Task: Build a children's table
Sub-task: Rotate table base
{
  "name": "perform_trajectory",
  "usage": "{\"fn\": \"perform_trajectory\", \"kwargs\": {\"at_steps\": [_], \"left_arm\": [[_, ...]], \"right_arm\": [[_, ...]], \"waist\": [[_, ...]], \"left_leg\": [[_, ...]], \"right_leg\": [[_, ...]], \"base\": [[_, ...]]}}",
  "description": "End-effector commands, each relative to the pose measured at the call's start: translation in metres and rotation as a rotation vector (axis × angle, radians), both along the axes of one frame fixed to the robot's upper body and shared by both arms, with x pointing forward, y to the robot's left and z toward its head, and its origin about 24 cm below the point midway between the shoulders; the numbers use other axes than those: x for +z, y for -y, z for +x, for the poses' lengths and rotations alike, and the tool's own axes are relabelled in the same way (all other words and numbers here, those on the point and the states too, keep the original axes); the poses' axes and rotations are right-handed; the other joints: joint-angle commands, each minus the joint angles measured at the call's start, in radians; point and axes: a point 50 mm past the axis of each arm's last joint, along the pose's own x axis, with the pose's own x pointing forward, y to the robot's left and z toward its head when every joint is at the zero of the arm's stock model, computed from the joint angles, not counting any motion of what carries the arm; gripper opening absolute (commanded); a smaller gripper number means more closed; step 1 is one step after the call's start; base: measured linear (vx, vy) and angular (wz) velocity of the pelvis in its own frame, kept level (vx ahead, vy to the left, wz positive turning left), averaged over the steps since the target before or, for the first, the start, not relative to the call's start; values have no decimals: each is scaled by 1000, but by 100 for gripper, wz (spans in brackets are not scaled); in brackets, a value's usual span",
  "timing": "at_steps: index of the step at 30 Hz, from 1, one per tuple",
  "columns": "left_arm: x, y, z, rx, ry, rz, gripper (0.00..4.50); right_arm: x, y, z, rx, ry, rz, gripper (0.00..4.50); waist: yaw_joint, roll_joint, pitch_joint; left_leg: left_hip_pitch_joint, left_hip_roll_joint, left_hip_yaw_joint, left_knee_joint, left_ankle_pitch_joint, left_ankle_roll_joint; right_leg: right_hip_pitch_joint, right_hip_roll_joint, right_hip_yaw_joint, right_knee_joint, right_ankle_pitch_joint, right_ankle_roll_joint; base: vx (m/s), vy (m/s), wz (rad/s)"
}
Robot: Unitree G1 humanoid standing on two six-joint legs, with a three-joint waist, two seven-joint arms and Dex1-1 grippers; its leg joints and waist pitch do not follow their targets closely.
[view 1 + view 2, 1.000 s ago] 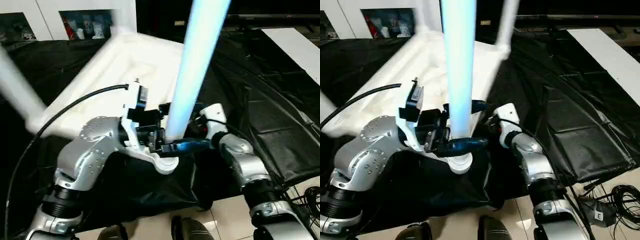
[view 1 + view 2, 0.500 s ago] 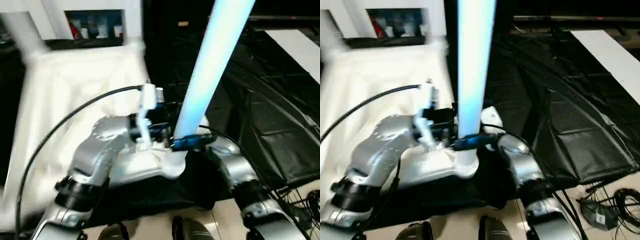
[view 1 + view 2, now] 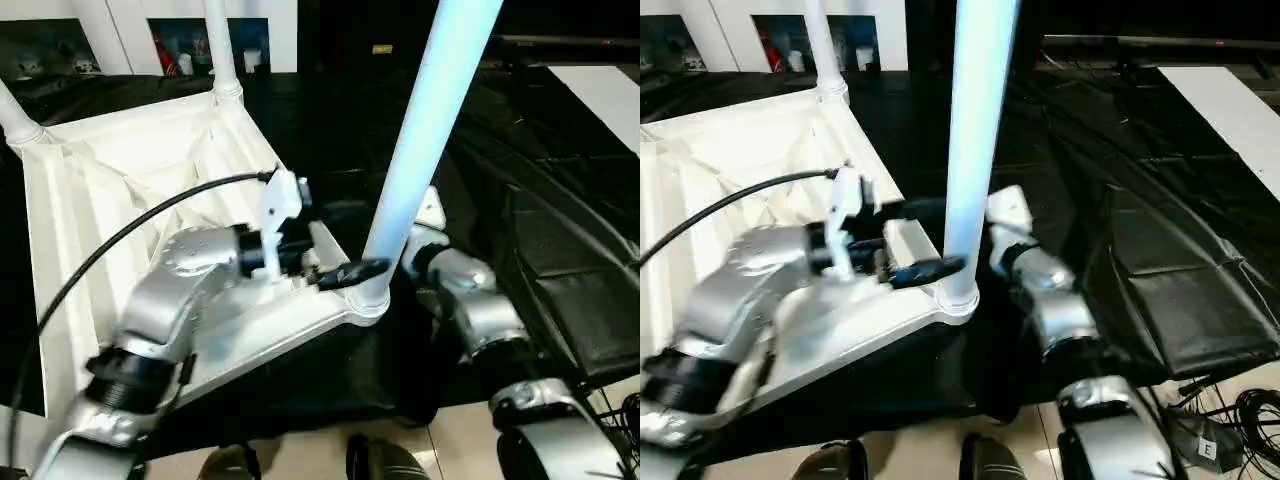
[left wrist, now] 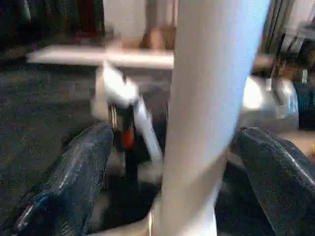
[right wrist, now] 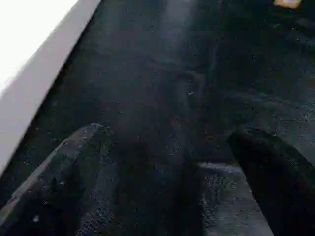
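Observation:
The children's table lies upside down, its white tabletop showing the ribbed underside. Two legs stand in the far corner sockets, one at the back and one at the far left. A third leg rises from the near corner socket. My left gripper is at this leg's base, open. In the left wrist view the leg stands between its two fingers with a gap on each side. My right gripper is open over black cloth, just behind the leg, beyond the silver right forearm.
Black cloth covers the ground around the tabletop. A white cabinet with filled shelves stands at the back, a white board at the far right. Cables lie on the pale floor at the near right. A black cable arcs over my left arm.
The whole picture has shifted and steadied, so the camera moved. The near leg stays in its corner socket and my left gripper stays open at its base.

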Motion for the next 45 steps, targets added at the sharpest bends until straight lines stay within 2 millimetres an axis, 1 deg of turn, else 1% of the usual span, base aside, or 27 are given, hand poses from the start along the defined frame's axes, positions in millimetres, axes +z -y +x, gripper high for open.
{"fn": "perform_trajectory", "kwargs": {"at_steps": [1,2,3,4,5,6,8,9,10,11,13,15,16,17,18,20,22,23,24,25,26,29,33,37,39,42,45], "left_arm": [[-15,-7,-15,-35,-66,170,449],[-19,-10,-20,-36,-85,200,449],[-21,-12,-22,-31,-97,208,449],[-26,-16,-25,-7,-127,249,449],[-28,-18,-26,2,-134,276,449],[-30,-19,-27,5,-137,297,449],[-36,-23,-31,30,-168,383,449],[-35,-23,-32,47,-193,384,449],[-34,-22,-33,57,-210,382,449],[-30,-21,-36,72,-189,412,449],[-28,-21,-37,82,-162,437,449],[-25,-20,-40,94,-163,439,449],[-23,-21,-41,101,-153,449,449],[-21,-22,-41,120,-141,455,449],[-19,-23,-41,136,-130,469,449],[-13,-27,-43,161,-111,500,449],[-8,-30,-46,174,-111,526,449],[-5,-32,-48,185,-111,552,449],[-1,-35,-52,190,-121,592,449],[-1,-36,-54,188,-127,603,449],[0,-36,-56,188,-132,608,449],[-3,-35,-58,192,-160,616,449],[-9,-33,-62,172,-209,612,449],[-16,-36,-60,240,-218,651,449],[-16,-40,-54,300,-208,662,449],[-16,-41,-52,319,-211,661,449],[-15,-41,-53,316,-219,658,449]], "right_arm": [[3,12,-1,15,-11,-16,449],[3,15,-3,35,-17,-38,449],[3,17,-4,46,-24,-51,449],[1,22,-7,76,-51,-89,449],[0,25,-9,87,-61,-109,449],[0,27,-9,93,-66,-123,449],[-2,36,-13,109,-83,-180,449],[-1,40,-14,104,-87,-191,449],[-1,43,-14,101,-89,-198,449],[1,50,-15,82,-84,-229,449],[2,53,-16,74,-78,-243,449],[4,53,-17,82,-81,-235,449],[6,54,-19,88,-75,-233,449],[8,53,-21,102,-70,-228,449],[9,51,-23,126,-66,-224,449],[12,49,-29,183,-63,-228,449],[13,48,-34,225,-68,-235,449],[14,48,-37,251,-74,-247,449],[14,49,-40,281,-86,-264,449],[14,50,-41,291,-90,-268,449],[14,50,-41,294,-93,-268,449],[14,51,-41,289,-94,-277,449],[15,51,-42,297,-104,-278,449],[16,49,-47,339,-115,-294,449],[16,48,-48,348,-117,-297,449],[14,48,-49,351,-123,-301,449],[12,47,-51,363,-134,-303,449]], "waist": [[3,17,-91],[0,15,-89],[0,15,-89],[2,18,-87],[3,19,-87],[6,19,-84],[5,18,-84],[6,20,-82],[4,17,-81],[6,21,-81],[5,18,-80],[5,17,-78],[3,16,-76],[2,16,-77],[2,14,-76],[3,16,-76],[3,15,-74],[2,13,-72],[3,13,-72],[3,13,-70],[2,12,-69],[2,14,-69],[1,12,-71],[2,11,-72],[1,10,-71],[1,11,-70],[0,10,-69]], "left_leg": [[25,27,-17,-68,-237,9],[24,25,-15,-68,-236,10],[27,25,-13,-67,-240,9],[28,24,-12,-67,-241,3],[29,24,-12,-67,-244,3],[30,24,-12,-68,-258,2],[28,24,-15,-69,-268,-4],[28,24,-15,-70,-277,-9],[28,23,-14,-69,-283,-15],[29,24,-15,-69,-283,-19],[27,22,-16,-69,-285,-16],[25,21,-16,-68,-288,-14],[21,20,-18,-70,-287,-14],[20,20,-19,-70,-288,-15],[22,21,-18,-69,-292,-13],[23,23,-20,-70,-290,-6],[22,23,-20,-70,-285,-3],[21,22,-20,-71,-284,-5],[23,24,-21,-71,-286,-6],[21,23,-22,-72,-289,-5],[23,22,-21,-70,-295,-6],[23,21,-22,-70,-295,-12],[22,20,-22,-70,-299,-13],[20,22,-23,-70,-292,-7],[19,21,-23,-70,-289,-6],[21,20,-23,-70,-301,-8],[21,19,-26,-70,-325,-12]], "right_leg": [[63,-39,28,-57,-233,-200],[62,-38,29,-59,-243,-194],[59,-37,30,-61,-248,-192],[59,-35,30,-63,-258,-189],[57,-34,31,-65,-262,-189],[54,-34,31,-69,-284,-184],[56,-37,30,-70,-313,-180],[54,-39,30,-73,-334,-176],[54,-37,31,-73,-346,-173],[53,-37,31,-74,-347,-171],[54,-36,29,-76,-353,-171],[54,-36,30,-78,-368,-160],[55,-36,29,-78,-376,-154],[56,-37,28,-79,-383,-150],[53,-37,29,-82,-394,-139],[52,-35,30,-81,-384,-138],[52,-35,30,-80,-378,-144],[52,-33,29,-80,-384,-147],[52,-35,29,-80,-390,-147],[52,-35,29,-82,-402,-144],[49,-36,30,-85,-422,-140],[47,-36,29,-88,-438,-138],[48,-35,29,-87,-433,-136],[49,-36,30,-88,-431,-127],[49,-36,29,-89,-432,-130],[46,-36,29,-93,-459,-125],[45,-37,27,-98,-514,-103]], "base": [[0,0,0],[0,0,0],[0,0,0],[0,0,0],[0,0,0],[0,0,0],[0,0,0],[0,0,0],[0,0,0],[0,0,0],[0,0,0],[0,0,0],[0,0,0],[0,0,0],[0,0,0],[0,0,0],[0,0,0],[0,0,0],[0,0,0],[0,0,0],[0,0,0],[0,0,0],[0,0,0],[0,0,0],[0,0,0],[0,0,0],[0,0,0]]}}
